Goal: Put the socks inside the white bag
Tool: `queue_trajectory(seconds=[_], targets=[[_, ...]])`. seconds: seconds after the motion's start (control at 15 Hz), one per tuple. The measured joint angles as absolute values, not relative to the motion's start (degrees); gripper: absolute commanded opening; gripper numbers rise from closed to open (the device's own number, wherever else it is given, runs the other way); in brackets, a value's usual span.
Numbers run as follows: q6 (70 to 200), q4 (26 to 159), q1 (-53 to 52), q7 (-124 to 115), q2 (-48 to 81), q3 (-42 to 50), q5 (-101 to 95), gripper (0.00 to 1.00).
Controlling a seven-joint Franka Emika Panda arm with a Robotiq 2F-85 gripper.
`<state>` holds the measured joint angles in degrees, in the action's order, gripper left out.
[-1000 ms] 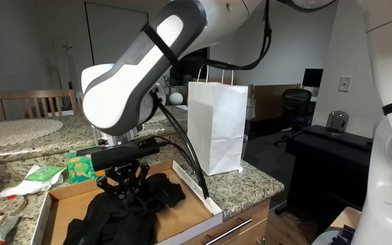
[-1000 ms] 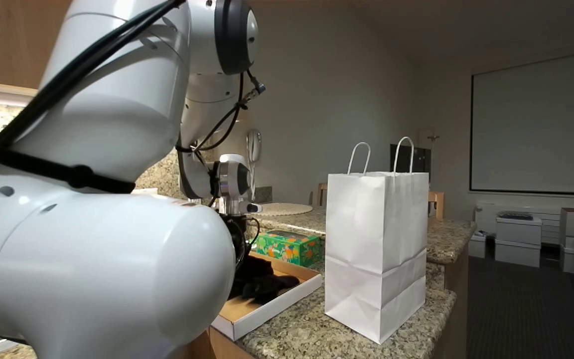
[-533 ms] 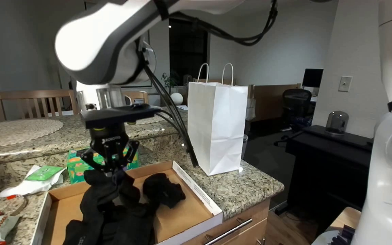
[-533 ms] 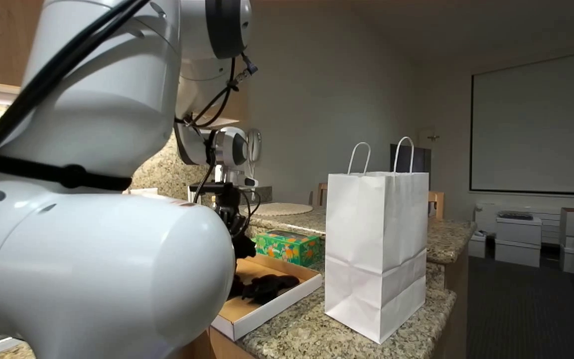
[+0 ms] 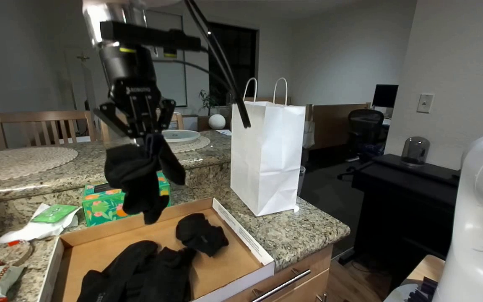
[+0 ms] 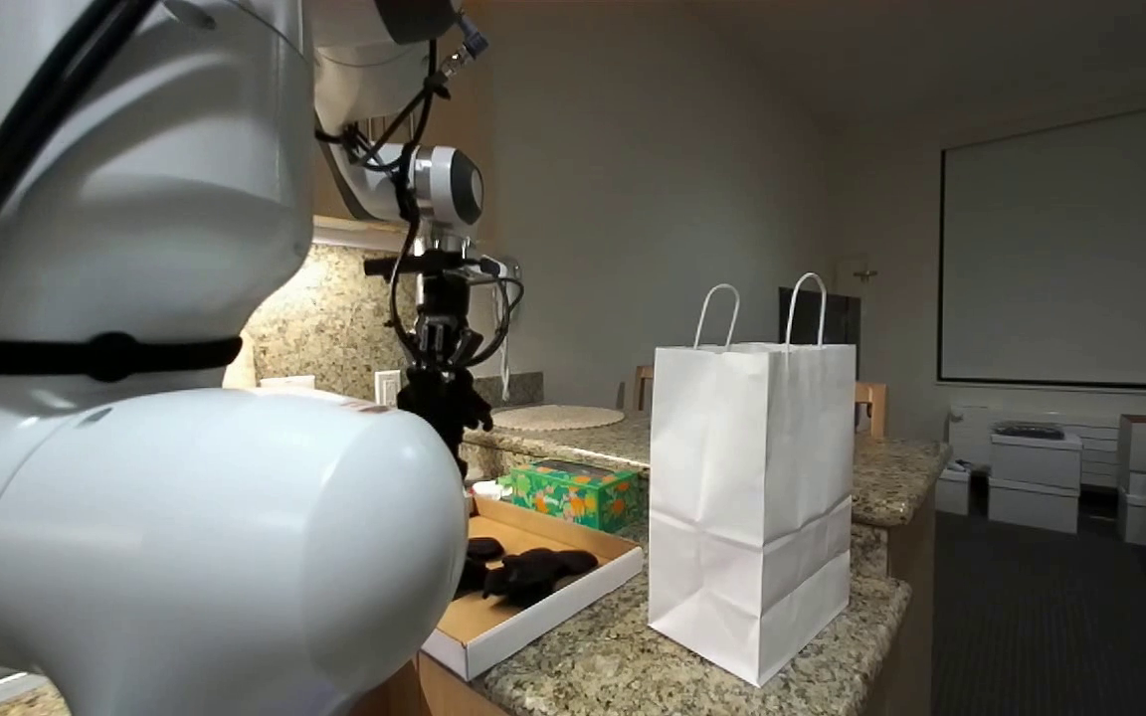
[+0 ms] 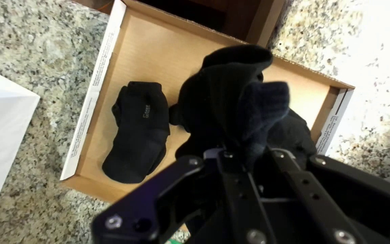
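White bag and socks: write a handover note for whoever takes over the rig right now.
Pincer: shut on a dark sock bundle, which hangs above the cardboard tray.
White bag: upright on the counter beside the tray, not touching it.
Other dark socks: lying in the tray.
Done: one bundle picked up. Whether the bag already holds any can't be seen.
Left: release the bundle inside the bag, then the tray's socks.

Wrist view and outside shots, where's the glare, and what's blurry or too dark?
Wrist view: granite countertop washed out at upper right, gripper slightly soft; in an exterior view, granite backsplash glows, held black socks nearly a silhouette; in both exterior views, far walls look dim.
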<state>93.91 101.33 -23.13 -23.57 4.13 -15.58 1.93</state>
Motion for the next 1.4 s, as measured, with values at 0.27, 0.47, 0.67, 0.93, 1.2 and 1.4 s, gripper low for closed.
queue_trajectory(seconds=[0.27,0.47,0.67,0.93,1.2,1.4], targets=[[84.56,94.34,-23.13,-21.44,1.34,-16.06,1.66,0.10],[78.08,88.85,-23.12,-19.32,0.77,-16.17,1.16,0.10],[71.47,84.04,-23.12,-16.91,0.58,-16.70,-1.60,0.10],[62.36,77.83,-22.32,-8.64,-0.51,-16.78,-7.79,0.09],[53.77,69.93,-19.22,5.45,-1.75,-15.51,-16.47,0.09],[52.22,63.57,-16.05,16.43,-1.81,-12.87,-21.42,0.09]])
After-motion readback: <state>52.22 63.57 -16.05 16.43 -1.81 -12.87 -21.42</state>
